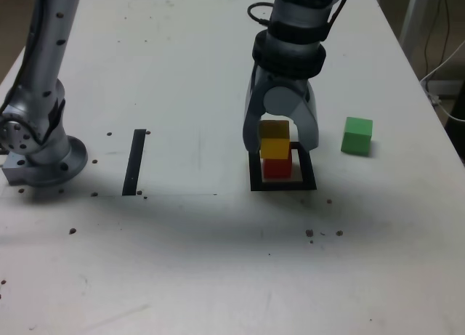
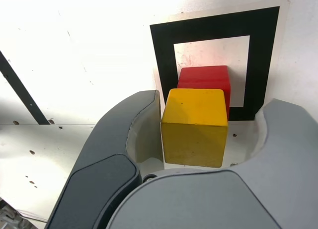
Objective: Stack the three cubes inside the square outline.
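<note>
Found end effector [image 1: 281, 141] apart around yellow cube [image 1: 275, 148] on red cube [image 1: 277, 168]; judged green cube [image 1: 357, 136] next, lying toward counter's [image 1: 407, 219] right edge, exterior view.

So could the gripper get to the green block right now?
Probably, once it moves over: the green block sits apart on the exterior view's right with nothing beside it. For now the open gripper is around the yellow block, so it would first have to back off.
</note>
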Robot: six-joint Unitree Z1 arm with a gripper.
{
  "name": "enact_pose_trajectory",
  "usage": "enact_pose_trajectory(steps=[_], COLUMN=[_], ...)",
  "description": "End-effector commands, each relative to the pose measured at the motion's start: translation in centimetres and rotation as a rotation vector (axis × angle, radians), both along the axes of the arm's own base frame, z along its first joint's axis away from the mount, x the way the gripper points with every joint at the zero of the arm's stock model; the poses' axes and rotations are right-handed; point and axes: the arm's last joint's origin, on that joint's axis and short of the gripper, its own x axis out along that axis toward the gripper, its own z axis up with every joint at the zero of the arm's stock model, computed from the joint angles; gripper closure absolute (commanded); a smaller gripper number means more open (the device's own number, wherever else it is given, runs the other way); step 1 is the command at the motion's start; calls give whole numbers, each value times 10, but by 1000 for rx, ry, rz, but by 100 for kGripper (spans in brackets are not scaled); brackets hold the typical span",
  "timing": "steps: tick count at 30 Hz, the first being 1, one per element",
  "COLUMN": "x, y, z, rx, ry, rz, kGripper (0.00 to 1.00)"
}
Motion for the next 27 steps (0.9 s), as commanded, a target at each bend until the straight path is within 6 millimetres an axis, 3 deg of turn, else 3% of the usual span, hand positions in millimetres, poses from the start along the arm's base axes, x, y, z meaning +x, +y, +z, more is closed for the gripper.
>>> enact_pose_trajectory(steps=[1,14,27], x=[-1,-22,27], y=[0,5,-3], z=[5,55,83], rx=[8,188,213], ry=[-17,-121,-240], rz=[-3,-30,-276], kGripper=[0,0,0])
